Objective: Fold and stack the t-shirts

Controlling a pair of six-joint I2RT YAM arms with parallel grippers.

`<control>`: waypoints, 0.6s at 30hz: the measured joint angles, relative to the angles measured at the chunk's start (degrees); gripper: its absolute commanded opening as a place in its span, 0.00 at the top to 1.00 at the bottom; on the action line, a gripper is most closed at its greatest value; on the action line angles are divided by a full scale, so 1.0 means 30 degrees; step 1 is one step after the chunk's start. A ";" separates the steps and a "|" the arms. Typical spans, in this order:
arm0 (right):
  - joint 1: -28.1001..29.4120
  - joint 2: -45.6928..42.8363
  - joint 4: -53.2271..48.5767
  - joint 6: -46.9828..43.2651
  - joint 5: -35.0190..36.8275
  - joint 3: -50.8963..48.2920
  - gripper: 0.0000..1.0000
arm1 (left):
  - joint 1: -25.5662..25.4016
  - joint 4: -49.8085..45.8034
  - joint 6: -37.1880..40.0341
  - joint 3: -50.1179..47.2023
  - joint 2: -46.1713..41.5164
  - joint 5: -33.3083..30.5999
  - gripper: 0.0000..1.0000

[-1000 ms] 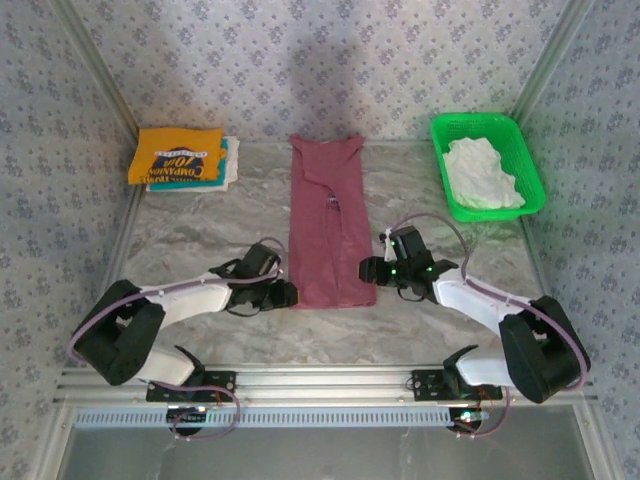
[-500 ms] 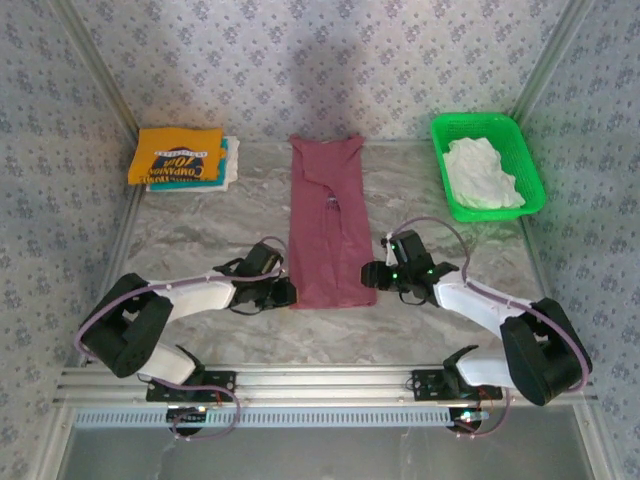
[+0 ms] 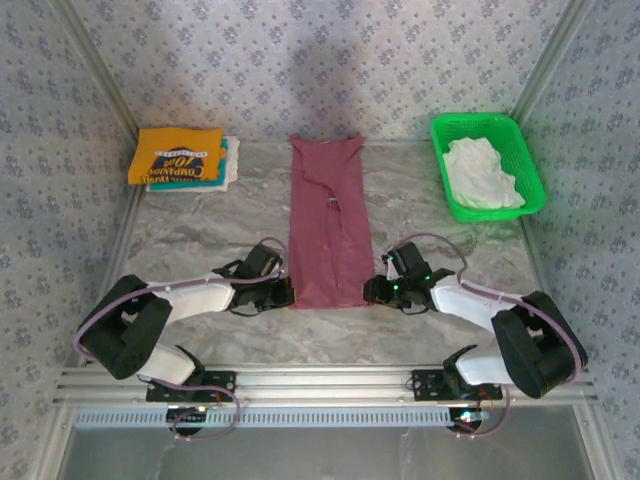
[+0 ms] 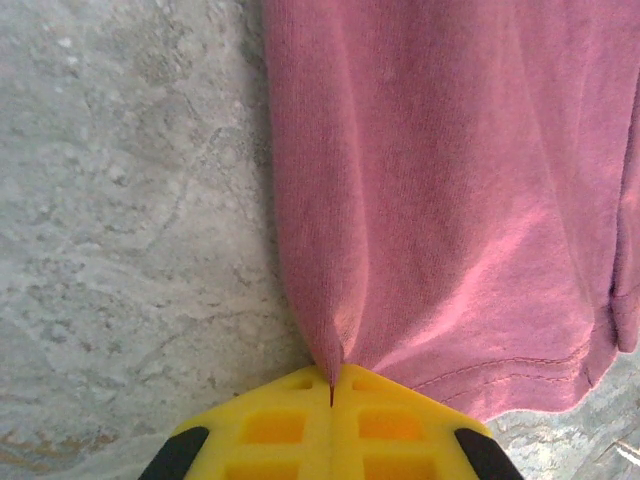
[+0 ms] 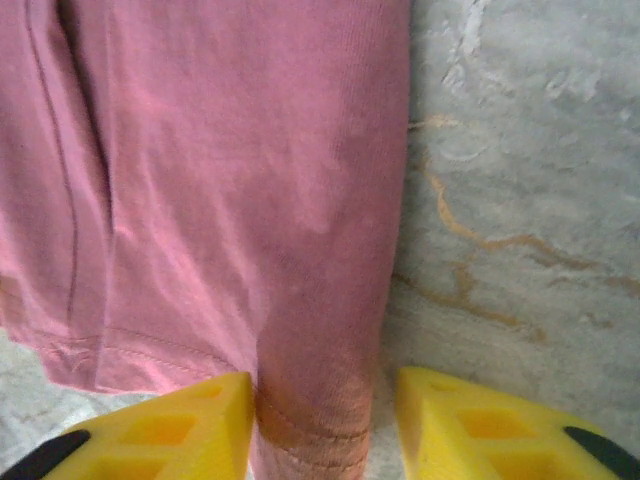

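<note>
A maroon t-shirt (image 3: 329, 220) lies folded into a long strip down the middle of the table, with a small pale print at mid-length. My left gripper (image 3: 288, 294) is shut on the near left corner of the maroon t-shirt (image 4: 440, 200), its yellow fingers (image 4: 270, 425) pinching a peak of cloth. My right gripper (image 3: 371, 292) stands open at the near right corner, its fingers (image 5: 170, 430) on either side of the hem of the maroon t-shirt (image 5: 230, 180). A yellow-orange t-shirt (image 3: 178, 155) with dark lettering lies folded on a teal one at the back left. A white t-shirt (image 3: 482, 173) sits crumpled in the basket.
The green mesh basket (image 3: 444, 152) stands at the back right corner. The marble-pattern table (image 3: 200, 235) has bare room on both sides of the maroon strip. Patterned walls close in the left, right and back.
My right gripper has moved nearer along the maroon shirt's side to its near right corner. The shirt itself has hardly shifted.
</note>
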 measured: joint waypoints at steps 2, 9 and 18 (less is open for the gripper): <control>0.0168 0.0211 0.0109 0.0175 -0.0080 0.0087 0.76 | -0.0015 0.0007 0.0000 -0.0080 -0.0109 -0.0131 1.00; 0.0780 0.0430 0.0087 0.0597 -0.0270 0.0270 0.96 | -0.0015 -0.0481 -0.0204 -0.0452 -0.0984 -0.1115 1.00; 0.1013 -0.0393 -0.0124 0.0539 -0.0525 0.0423 1.00 | -0.0015 -0.1588 -0.0430 -0.1260 -0.3169 -0.1938 1.00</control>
